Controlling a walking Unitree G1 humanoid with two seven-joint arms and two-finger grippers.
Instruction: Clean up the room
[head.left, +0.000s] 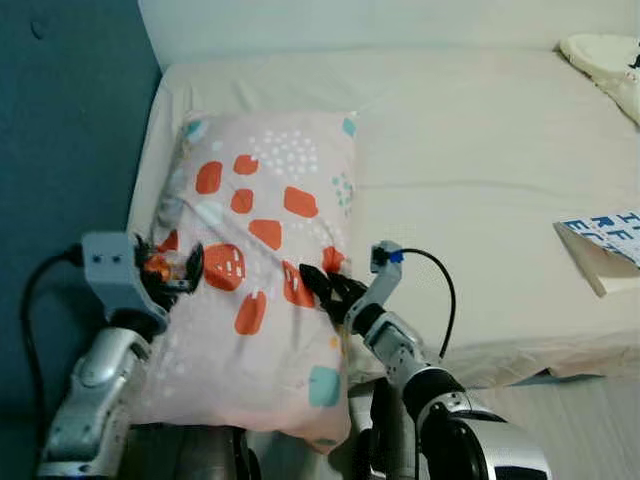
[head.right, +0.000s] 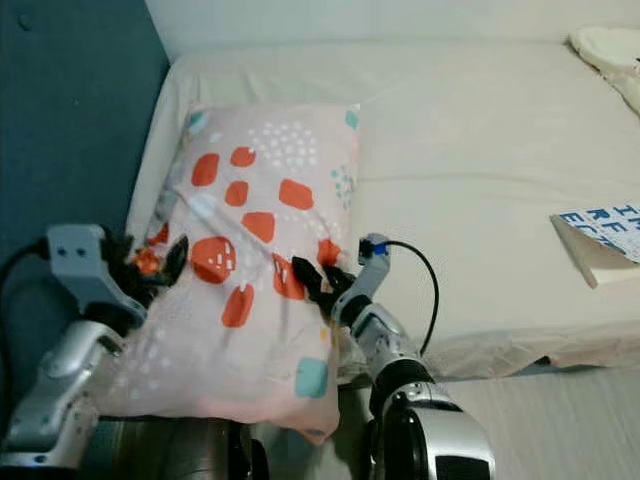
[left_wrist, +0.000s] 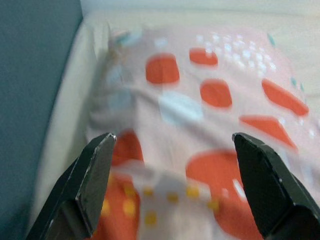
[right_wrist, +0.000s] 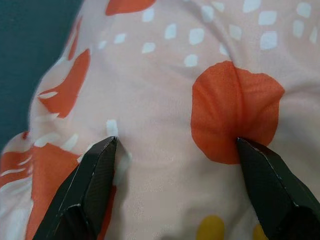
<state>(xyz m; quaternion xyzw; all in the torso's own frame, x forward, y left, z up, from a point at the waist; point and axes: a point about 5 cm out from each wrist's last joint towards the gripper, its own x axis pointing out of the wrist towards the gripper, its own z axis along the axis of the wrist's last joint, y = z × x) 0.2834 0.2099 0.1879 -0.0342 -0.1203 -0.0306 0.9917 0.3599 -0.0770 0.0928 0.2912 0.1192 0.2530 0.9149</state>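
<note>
The pillow (head.left: 265, 260) is soft matt cloth — pale pink, printed with orange, teal and white patches, its surface creased and slightly puckered where the black fingers (right_wrist: 95, 185) press it. Those fingers look like hard plastic with a dull sheen. The bed (head.left: 480, 190) wears a smooth cream sheet, matt, with faint folds. Both arms show brushed silver metal — the right one's shell (head.left: 490, 445) more polished, catching light. The book (head.left: 608, 248) at the bed's edge has a glossy printed paper cover. The wall (head.left: 70, 120) is flat, matt teal.
</note>
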